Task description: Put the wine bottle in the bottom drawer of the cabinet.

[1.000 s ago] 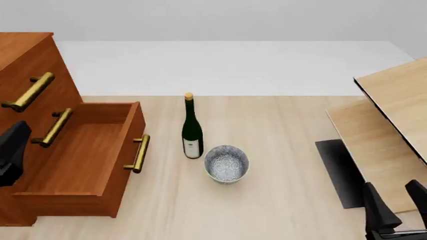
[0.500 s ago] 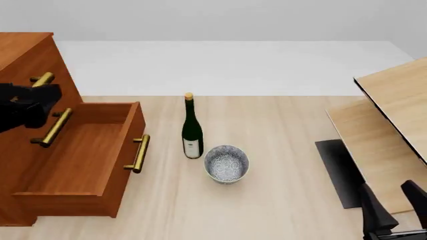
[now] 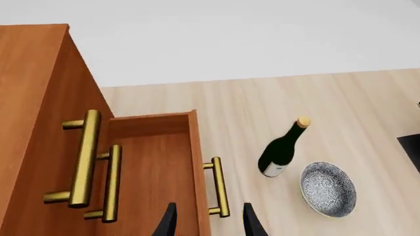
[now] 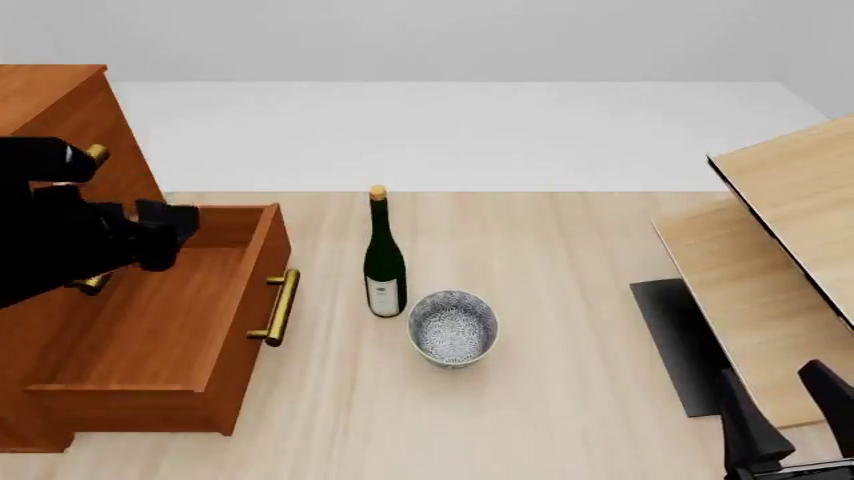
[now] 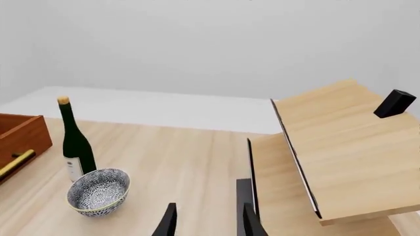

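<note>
The dark green wine bottle (image 4: 384, 262) (image 3: 282, 150) (image 5: 75, 143) stands upright on the table, right of the cabinet (image 4: 56, 112) (image 3: 34, 93). The bottom drawer (image 4: 158, 312) (image 3: 152, 169) (image 5: 23, 134) is pulled out and holds nothing. My left gripper (image 4: 163, 236) (image 3: 208, 225) hovers open above the drawer's back part, well left of the bottle. My right gripper (image 4: 790, 415) (image 5: 207, 223) is open at the near right edge, far from the bottle. Neither gripper holds anything.
A speckled grey-white bowl (image 4: 454, 327) (image 3: 328, 190) (image 5: 98, 192) sits just in front and right of the bottle. Tilted light-wood panels (image 4: 787, 210) (image 5: 335, 157) and a dark mat (image 4: 678, 345) occupy the right side. Two upper drawer fronts are shut.
My left arm has risen from the lower left and swung right, over the open drawer. The right gripper has shifted slightly lower. Bottle, bowl and drawer stay in place.
</note>
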Controlling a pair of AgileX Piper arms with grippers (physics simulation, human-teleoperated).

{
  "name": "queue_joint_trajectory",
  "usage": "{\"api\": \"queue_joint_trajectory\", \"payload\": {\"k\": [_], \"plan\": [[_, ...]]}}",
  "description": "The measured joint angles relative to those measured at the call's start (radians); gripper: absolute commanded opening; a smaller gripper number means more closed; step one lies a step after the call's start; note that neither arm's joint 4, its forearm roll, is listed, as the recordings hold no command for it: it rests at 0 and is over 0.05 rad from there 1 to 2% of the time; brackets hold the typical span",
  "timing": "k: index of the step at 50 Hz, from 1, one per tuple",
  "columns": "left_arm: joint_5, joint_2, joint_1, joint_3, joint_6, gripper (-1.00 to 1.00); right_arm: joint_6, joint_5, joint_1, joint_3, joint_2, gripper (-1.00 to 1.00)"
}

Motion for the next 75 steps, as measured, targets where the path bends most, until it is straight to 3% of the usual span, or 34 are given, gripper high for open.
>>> {"api": "queue_joint_trajectory", "payload": {"k": [40,75], "plan": [[-0.203,0.111,-0.024,0.202,-0.022,1.0,-0.007,0.005,-0.013,0.0,0.0,1.0],[-0.328,0.185,-0.043,0.301,-0.048,1.0,-0.008,0.008,-0.016,0.0,0.0,1.0]]}}
